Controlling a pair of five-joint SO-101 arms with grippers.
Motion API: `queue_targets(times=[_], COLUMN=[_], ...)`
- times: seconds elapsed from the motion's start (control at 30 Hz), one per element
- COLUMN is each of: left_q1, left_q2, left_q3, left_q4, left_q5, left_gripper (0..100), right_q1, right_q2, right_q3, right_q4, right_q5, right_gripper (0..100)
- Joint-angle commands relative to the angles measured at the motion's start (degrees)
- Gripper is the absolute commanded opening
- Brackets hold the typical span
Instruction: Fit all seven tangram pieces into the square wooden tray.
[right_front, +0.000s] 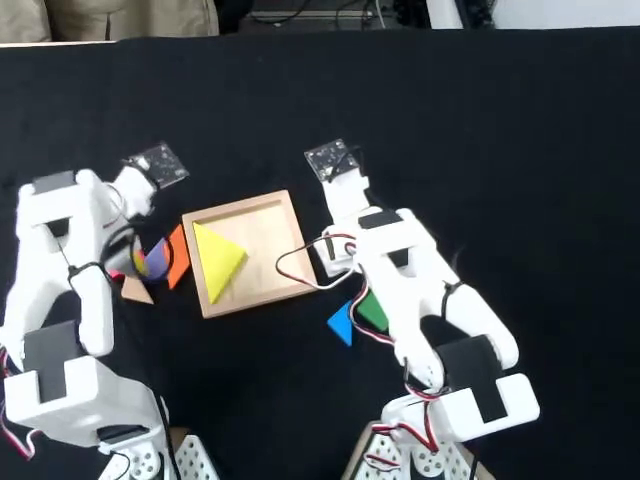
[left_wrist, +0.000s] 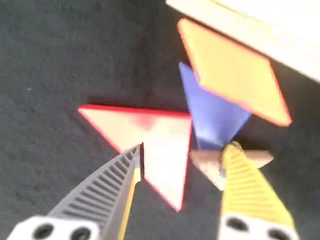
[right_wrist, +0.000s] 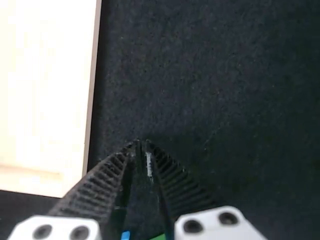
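Since the left claw (left_wrist: 186, 150) is released, with its jaws spread to either side of the red triangle (left_wrist: 150, 140) on the counter (right_front: 480, 150), the step in hand is judged to be pickup of that piece. One finger is seen over a small tan triangle (left_wrist: 205, 161). Just beside it, a purple triangle (left_wrist: 212, 117) is partly covered by an orange piece (left_wrist: 232, 75), near the tray's left wall. Tray (right_front: 265, 228): yellow triangle (right_front: 218, 258) seated; six pieces outstanding. Right claw (right_wrist: 141, 146): clenched on nothing, over bare counter just beside the tray's right edge. A blue triangle (right_front: 341, 323) and a green piece (right_front: 372, 312) are noted by the right arm. Next move, as judged: the jaws are to be lowered and closed on the red triangle alone, with the tan one left uncaught.
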Motion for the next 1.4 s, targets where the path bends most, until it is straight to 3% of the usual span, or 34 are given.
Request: queue_targets(times=[0.0,0.2,0.4,0.73,1.0,1.2,1.37], left_q1=[0.92,-1.10,-1.10,-3.12,-8.31,-7.87,-8.31], left_q2=[-2.55,-2.46,2.46,15.03,13.54,13.80,13.89], left_q3=[-0.13,-4.44,-8.48,-15.25,-18.07,-18.51,-17.98], left_q4=[0.00,0.35,-3.87,-1.05,3.69,3.60,-2.11], left_q5=[1.67,3.08,24.79,27.34,22.77,28.22,34.73], left_gripper=[29,35,35,32,32,33,35], right_q1=[0.97,0.79,0.79,0.79,0.70,0.70,0.70], right_q2=[-0.04,-0.04,-0.04,-0.04,0.04,0.04,0.04], right_q3=[-1.63,-1.54,-1.54,-1.54,-1.54,-1.54,-1.54], right_q4=[1.14,1.49,1.49,1.41,1.23,1.23,1.32], right_q5=[5.36,7.74,7.91,8.09,8.09,8.09,8.09], right_gripper=[1.5,1.5,1.5,1.5,1.5,1.5,1.5])
